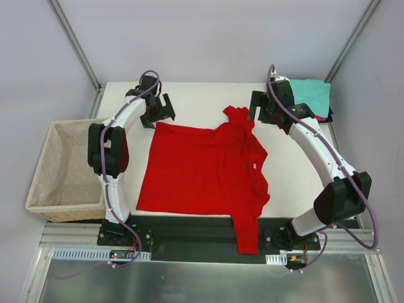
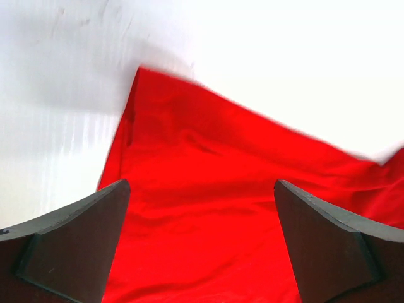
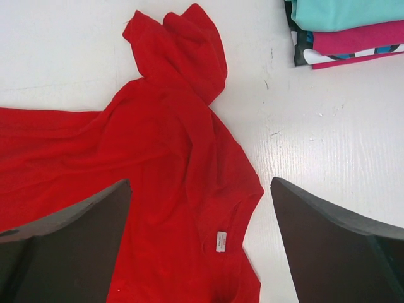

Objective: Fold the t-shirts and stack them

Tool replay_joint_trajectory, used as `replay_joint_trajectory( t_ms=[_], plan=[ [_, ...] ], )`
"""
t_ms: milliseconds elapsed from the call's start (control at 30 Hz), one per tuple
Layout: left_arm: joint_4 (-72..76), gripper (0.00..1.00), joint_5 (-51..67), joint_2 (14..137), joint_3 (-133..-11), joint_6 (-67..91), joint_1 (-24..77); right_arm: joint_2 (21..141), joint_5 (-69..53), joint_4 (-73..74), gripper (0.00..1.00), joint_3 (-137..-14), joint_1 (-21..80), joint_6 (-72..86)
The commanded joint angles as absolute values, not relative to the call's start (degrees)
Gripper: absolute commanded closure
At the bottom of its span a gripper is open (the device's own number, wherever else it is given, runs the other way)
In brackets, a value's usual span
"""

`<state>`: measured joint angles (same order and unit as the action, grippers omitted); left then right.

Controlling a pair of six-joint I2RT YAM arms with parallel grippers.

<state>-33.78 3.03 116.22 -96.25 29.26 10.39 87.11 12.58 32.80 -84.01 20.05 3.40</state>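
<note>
Both arms bend forward from the near edge; left claw [image 1: 158,112] and right claw [image 1: 260,108] gape wide, empty, above the far edge of the red t-shirt [image 1: 202,170], spread on the table [image 1: 189,91]. Its white neck tag [image 3: 220,241] is unreadable.

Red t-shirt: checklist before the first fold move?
1. left gripper open, empty: ok.
2. right gripper open, empty: ok.
3. red t-shirt lying flat: not ok; far sleeve bunched, near sleeve hangs over the table edge.
4. left gripper near the shirt's far left corner: ok.
5. folded stack, teal on top, apart from the red t-shirt: ok.
6. Gripper height above the cloth: cannot tell.
</note>
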Motion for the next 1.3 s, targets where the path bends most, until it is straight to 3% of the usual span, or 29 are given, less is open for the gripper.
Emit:
replay_joint_trajectory(
  t_ms=[0, 367, 600, 900, 1267],
  plan=[
    [-34.63, 0.02, 5.88, 120.31, -100.89, 31.37, 9.93, 84.11, 11.87, 31.03, 0.03, -82.44, 19.51, 3.78],
    [-32.61, 0.05, 6.94, 120.68, -97.49, 35.32, 10.19, 81.31, 9.16, 29.97, 0.03, -78.67, 19.16, 5.44],
    [-29.97, 0.05, 5.8, 106.2, -83.51, 34.8, 15.64, 84.89, 5.18, 26.98, 0.01, -66.55, 21.26, 8.09],
    [-29.79, 0.05, 6.68, 90.01, -65.93, 33.93, 17.93, 90.26, 11.33, 26.98, 0.01, -61.61, 32.42, 8.87],
    [-25.14, 0.04, 3.07, 95.0, -58.71, 33.22, 18.02, 95.88, 14.68, 25.32, 0.01, -59.42, 39.29, 12.39]
  ],
)
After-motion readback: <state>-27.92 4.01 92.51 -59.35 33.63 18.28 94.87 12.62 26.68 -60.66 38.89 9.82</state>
